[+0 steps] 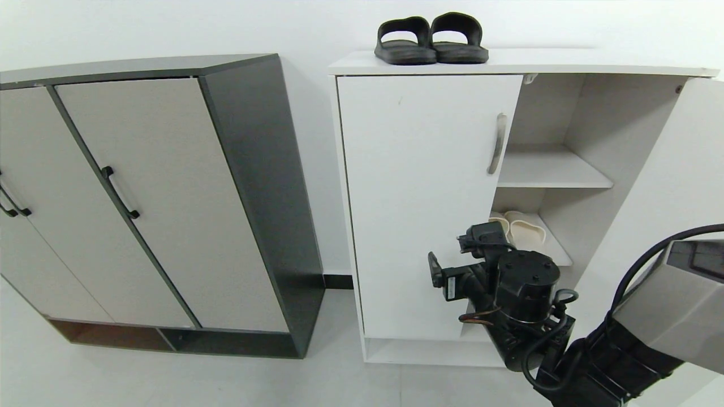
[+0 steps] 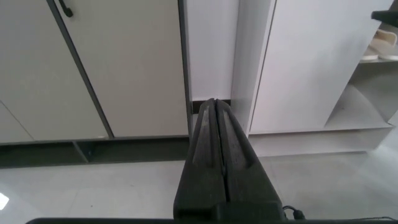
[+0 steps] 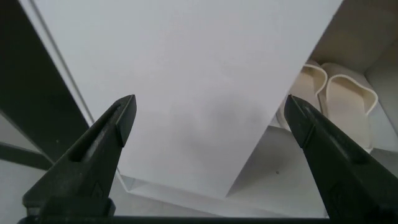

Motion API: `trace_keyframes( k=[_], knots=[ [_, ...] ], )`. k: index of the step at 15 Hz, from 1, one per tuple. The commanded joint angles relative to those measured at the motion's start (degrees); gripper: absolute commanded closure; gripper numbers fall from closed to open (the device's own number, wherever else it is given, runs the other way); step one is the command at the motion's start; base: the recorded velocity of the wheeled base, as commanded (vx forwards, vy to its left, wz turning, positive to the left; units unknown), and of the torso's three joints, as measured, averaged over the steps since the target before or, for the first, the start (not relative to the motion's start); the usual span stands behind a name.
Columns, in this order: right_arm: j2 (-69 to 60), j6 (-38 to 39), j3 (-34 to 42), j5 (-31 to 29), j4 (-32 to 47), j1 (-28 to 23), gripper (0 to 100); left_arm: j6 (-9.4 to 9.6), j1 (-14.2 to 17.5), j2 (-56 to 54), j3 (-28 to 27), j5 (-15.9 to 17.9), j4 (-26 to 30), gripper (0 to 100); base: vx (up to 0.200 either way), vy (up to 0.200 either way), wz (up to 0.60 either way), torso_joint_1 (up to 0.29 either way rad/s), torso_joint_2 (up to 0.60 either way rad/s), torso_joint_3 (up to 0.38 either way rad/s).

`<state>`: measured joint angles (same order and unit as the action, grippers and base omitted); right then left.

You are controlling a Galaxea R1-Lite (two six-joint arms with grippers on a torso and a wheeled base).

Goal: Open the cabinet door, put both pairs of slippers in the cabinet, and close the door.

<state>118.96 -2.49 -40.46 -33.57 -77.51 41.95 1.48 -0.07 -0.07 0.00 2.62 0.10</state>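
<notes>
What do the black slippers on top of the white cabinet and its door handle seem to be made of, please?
Black slippers: probably moulded rubber or foam, matte, one-piece with thick straps. Door handle: likely brushed metal, a silvery curved bar with soft sheen.

The robot's right arm point(image 1: 565, 345) is wearing a dull black skin. A fat round black motor drum point(image 1: 529, 280) on it is showing tiny screw holes on its flat top. A smooth grey boxy shell point(image 1: 679, 305) is covering the upper part. Thin black cables point(image 1: 639, 265) are looping along it, and a small reddish wire point(image 1: 472, 319) is peeking out. The right gripper point(image 3: 210, 106) is showing two long black pointed fingers point(image 3: 93, 155). The left gripper point(image 2: 214, 109) is showing flat black fingers with ridges running down them.
</notes>
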Motion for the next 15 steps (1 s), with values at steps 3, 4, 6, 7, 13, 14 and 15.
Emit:
trace_keyframes(
  k=[3,4,6,7,13,14,15],
  knots=[
    [0.3,-0.1,0.3,0.0,-0.3,-0.3,0,0.02,0.0,0.1,0.0,0.0,0.0,100,0.000,0.000,0.00,0.000,0.00,0.000],
    [0.3,-0.1,0.3,0.1,-0.3,-0.3,0,0.02,0.0,0.1,0.0,0.0,0.0,100,0.000,0.000,0.00,0.000,0.00,0.000],
    [0.3,-0.1,0.2,0.1,-0.3,-0.3,0,0.02,0.0,0.1,0.0,0.0,0.0,100,0.000,0.000,0.00,0.000,0.00,0.000],
    [0.3,-0.1,0.3,0.1,-0.3,-0.3,0,0.02,0.0,0.1,0.0,0.0,-0.1,100,0.000,0.000,0.00,0.000,0.00,0.000],
    [0.3,-0.1,0.4,0.7,-0.2,-0.3,0,0.02,0.0,0.1,0.0,0.0,0.0,100,0.000,0.000,0.00,0.000,0.00,0.000],
    [0.3,-0.1,0.4,0.6,-0.1,-0.3,0,0.02,0.0,0.1,0.0,0.0,0.0,100,0.000,0.000,0.00,0.002,-0.19,-0.207],
    [0.3,-0.1,0.4,0.6,-0.1,-0.3,0,0.02,0.0,0.1,0.0,0.0,0.0,100,0.000,0.000,0.00,0.002,-0.28,-0.276]
  ],
)
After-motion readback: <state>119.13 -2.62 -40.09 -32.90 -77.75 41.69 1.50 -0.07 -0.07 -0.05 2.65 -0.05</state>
